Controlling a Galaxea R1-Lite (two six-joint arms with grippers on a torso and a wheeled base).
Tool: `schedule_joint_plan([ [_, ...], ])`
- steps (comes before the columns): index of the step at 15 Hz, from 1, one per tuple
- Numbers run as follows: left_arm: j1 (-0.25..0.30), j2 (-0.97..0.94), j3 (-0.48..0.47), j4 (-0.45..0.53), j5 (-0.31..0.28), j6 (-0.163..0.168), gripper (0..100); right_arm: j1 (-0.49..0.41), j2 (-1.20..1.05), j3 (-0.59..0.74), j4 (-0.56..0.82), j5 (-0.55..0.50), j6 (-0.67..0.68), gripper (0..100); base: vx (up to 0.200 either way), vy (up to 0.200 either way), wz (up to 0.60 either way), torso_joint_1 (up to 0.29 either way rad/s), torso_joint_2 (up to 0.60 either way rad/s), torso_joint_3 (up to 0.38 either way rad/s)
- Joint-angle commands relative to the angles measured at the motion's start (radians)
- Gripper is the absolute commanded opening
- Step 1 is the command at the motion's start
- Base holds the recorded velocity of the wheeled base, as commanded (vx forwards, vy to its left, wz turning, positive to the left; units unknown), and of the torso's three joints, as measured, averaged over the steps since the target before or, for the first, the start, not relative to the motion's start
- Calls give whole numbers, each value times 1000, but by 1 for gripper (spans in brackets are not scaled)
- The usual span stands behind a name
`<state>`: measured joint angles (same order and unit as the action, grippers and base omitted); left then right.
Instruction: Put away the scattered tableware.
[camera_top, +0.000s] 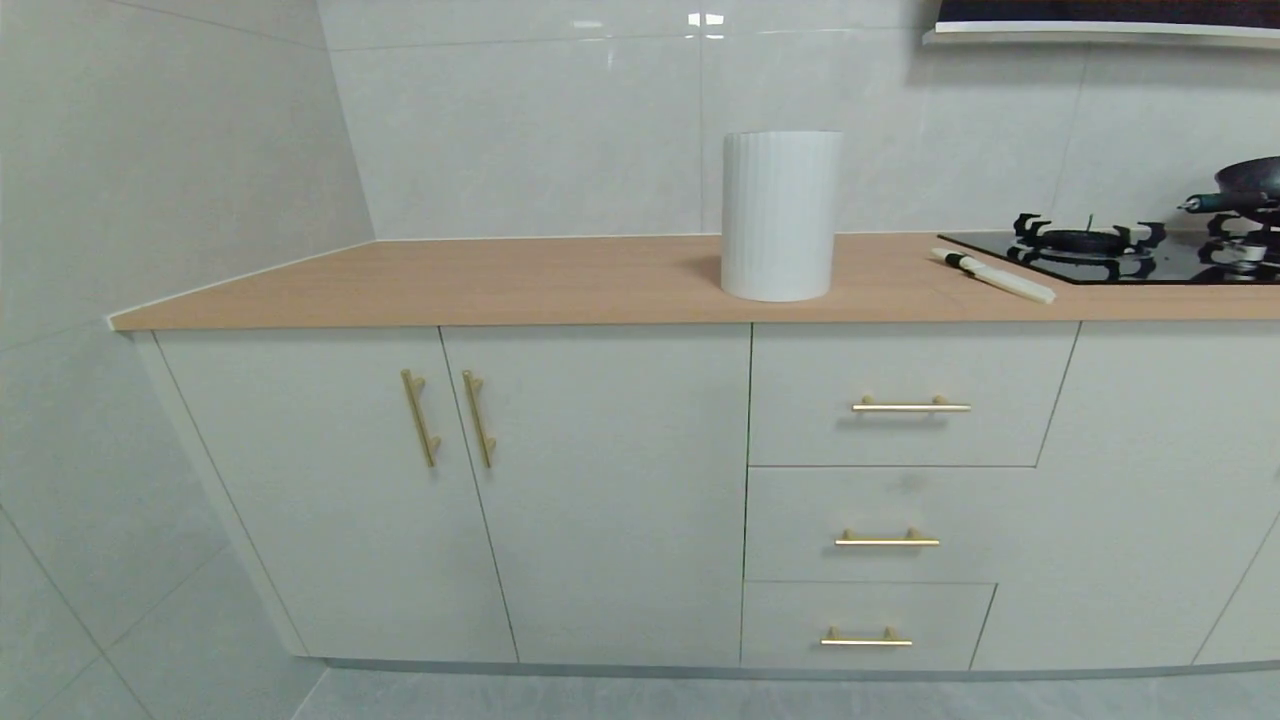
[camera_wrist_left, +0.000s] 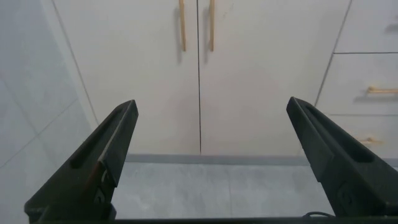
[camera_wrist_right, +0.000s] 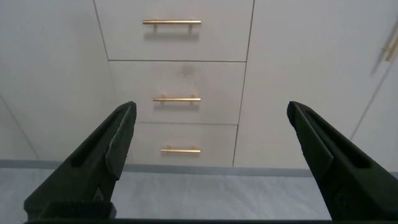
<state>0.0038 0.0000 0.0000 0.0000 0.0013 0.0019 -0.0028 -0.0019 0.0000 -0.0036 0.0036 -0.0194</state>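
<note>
A white ribbed cylindrical holder (camera_top: 779, 215) stands upright on the wooden countertop (camera_top: 520, 280). A pale utensil with a dark band, perhaps a knife (camera_top: 992, 274), lies flat on the counter to its right, beside the stove. My left gripper (camera_wrist_left: 211, 112) is open, low in front of the double cabinet doors (camera_wrist_left: 199, 74), with nothing between its fingers. My right gripper (camera_wrist_right: 211, 112) is open too, low in front of the stack of drawers (camera_wrist_right: 177, 87), also holding nothing.
A black gas hob (camera_top: 1120, 250) with a dark pan (camera_top: 1245, 185) occupies the counter's right end. Cabinet doors with gold handles (camera_top: 450, 415) are on the left, three drawers (camera_top: 890, 470) on the right. Tiled walls close the left side and back. Grey floor lies below.
</note>
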Motion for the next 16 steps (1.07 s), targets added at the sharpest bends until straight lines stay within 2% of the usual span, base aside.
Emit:
schedule_joint_plan([
  [1,1,0,0,0,0,0,100,1,3,0,1,1,-1,100,200,0,0,7,2,2],
  [13,1,0,0,0,0,0,100,1,2,0,-1,1,-1,100,200,0,0,3,2,5],
  [16,1,0,0,0,0,0,100,0,2,0,-1,-1,-1,100,0,0,0,0,0,0],
])
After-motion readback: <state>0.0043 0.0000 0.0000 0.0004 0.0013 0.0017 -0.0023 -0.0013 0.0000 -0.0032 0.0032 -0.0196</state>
